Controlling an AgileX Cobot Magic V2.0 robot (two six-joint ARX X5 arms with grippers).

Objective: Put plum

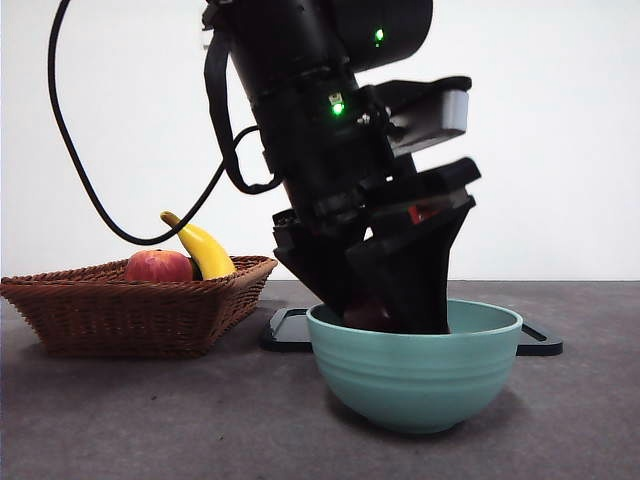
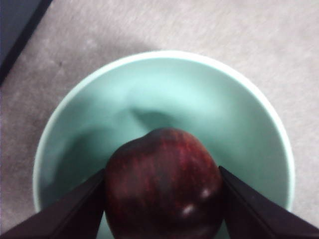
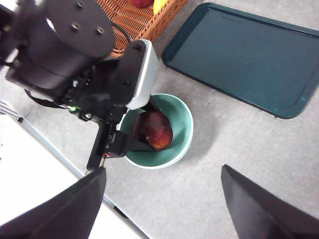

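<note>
A: Start at the left side of the front view. What stands there?

B: A woven wicker basket (image 1: 130,305) on the grey worktop (image 1: 150,420). In it lie a red-orange apple (image 1: 158,266) and a yellow banana (image 1: 203,249), the banana leaning just beside the apple.

A: And further along?

B: A dark teal tray (image 3: 244,57) lies flat behind the pale green bowl (image 1: 415,375); only its edges show past the bowl in the front view. The bowl stands in front of the tray, near the basket but apart from it.

A: Which arm is at work?

B: The left one. Its end effector (image 1: 395,300) reaches down from above into the bowl, and its two black jaws are closed against either side of the plum (image 2: 163,184).

A: So where is the plum?

B: Inside the bowl's rim, gripped between those jaws. It is dark maroon and glossy. I cannot tell whether it touches the bowl's bottom.

A: The right end effector (image 3: 162,199)?

B: It hangs high above the worktop, looking down on the bowl and tray, jaws spread wide with nothing between them.
</note>
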